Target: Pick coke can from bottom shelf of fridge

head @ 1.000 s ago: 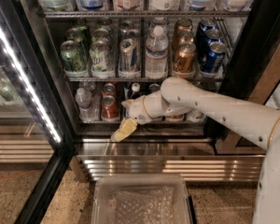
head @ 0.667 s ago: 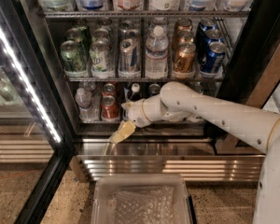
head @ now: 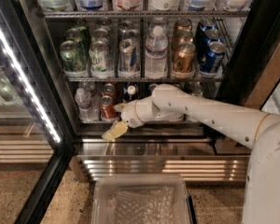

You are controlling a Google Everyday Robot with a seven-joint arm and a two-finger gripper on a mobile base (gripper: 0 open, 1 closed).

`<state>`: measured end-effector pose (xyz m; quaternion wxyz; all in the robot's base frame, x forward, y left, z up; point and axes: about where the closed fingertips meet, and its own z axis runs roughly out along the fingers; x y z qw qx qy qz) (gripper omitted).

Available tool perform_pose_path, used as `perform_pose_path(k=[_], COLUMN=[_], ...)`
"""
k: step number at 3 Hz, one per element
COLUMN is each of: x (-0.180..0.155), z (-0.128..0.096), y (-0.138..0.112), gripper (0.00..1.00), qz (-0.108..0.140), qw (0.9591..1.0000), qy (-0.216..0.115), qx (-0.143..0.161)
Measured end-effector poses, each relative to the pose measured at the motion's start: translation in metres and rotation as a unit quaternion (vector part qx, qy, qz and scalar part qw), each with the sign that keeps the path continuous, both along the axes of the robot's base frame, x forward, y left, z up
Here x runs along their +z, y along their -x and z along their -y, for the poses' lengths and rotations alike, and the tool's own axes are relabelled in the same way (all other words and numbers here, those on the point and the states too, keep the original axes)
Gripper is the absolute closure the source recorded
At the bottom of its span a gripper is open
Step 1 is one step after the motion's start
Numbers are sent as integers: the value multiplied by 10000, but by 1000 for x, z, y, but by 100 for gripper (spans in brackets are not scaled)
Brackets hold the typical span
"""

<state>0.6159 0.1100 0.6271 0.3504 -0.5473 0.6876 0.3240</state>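
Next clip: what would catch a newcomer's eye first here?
The white arm reaching into the open fridge, its gripper at the front of the bottom shelf, beside the red coke can. Next, the bright LED strip down the left and the clear bin at the bottom edge.

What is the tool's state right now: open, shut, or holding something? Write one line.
Tool: open, holding nothing, at the front of the bottom shelf, beside the coke can.
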Motion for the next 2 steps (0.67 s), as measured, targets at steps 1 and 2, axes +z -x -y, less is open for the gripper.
perform_pose_path(k=[1, 2], x=[0, -4], z=[0, 12], y=[0, -1], gripper=[16, 4], qz=[1, 54], qw=[10000, 9995], qy=[1, 15], qx=[-3, -298])
